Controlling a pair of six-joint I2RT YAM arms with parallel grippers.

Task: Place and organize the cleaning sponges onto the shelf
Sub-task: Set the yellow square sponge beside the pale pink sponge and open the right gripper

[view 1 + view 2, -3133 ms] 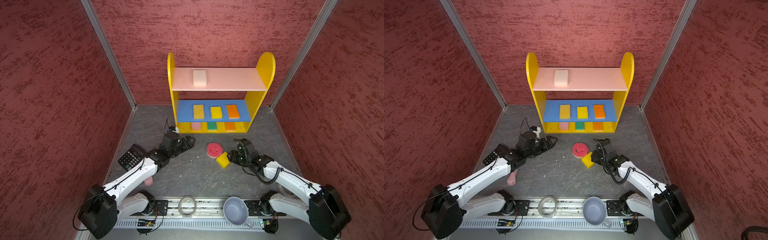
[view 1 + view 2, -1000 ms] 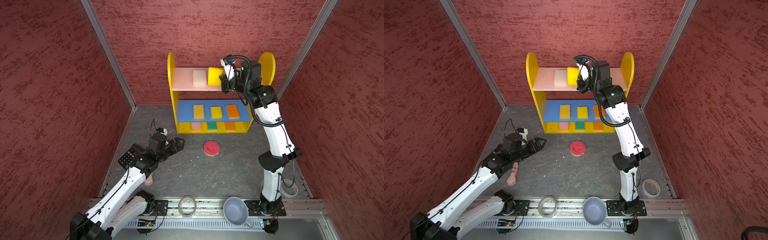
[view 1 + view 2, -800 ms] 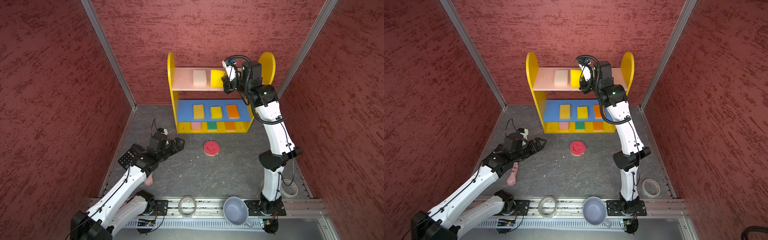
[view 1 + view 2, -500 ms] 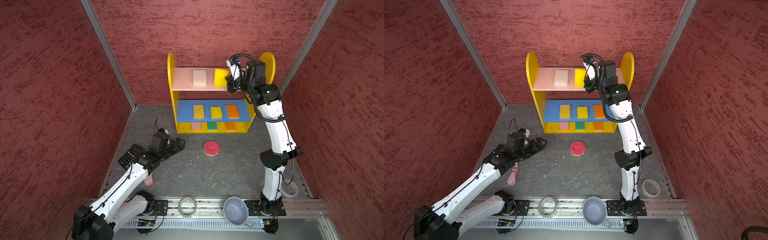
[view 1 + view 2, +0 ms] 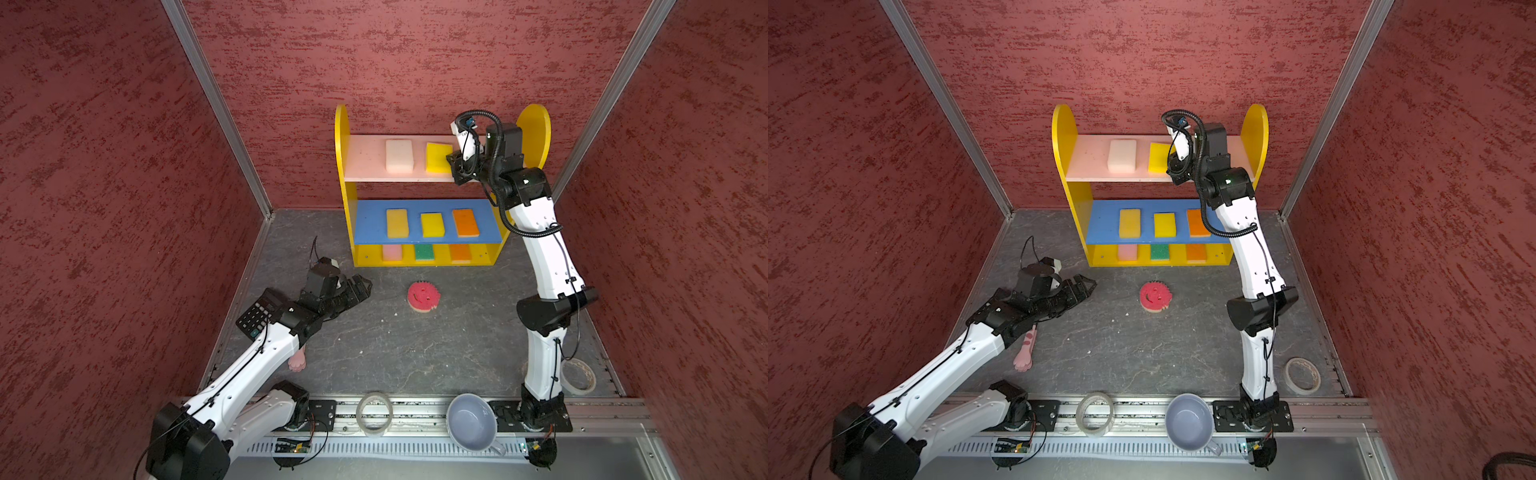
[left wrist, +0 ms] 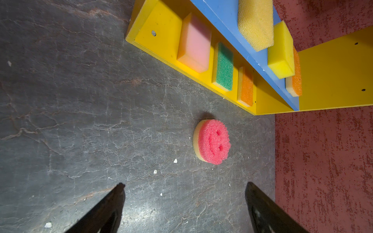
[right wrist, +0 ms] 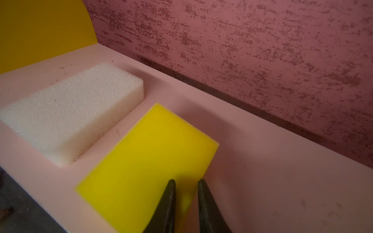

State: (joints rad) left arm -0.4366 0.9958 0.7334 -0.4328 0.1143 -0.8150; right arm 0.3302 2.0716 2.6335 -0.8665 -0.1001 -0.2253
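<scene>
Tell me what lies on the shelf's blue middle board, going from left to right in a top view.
Across the blue board: pale yellow sponge → bright yellow sponge → orange sponge. All three lie flat and apart from each other.

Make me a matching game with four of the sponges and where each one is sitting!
Things:
1. white sponge
2. green sponge
3. smiley-face sponge
4. coarse golden-yellow sponge

Places:
A. grey tabletop
B. yellow base of the shelf
C. blue middle board
D. pink top board

Right pairs: 1-D, 2-B, 3-A, 4-C.
</scene>
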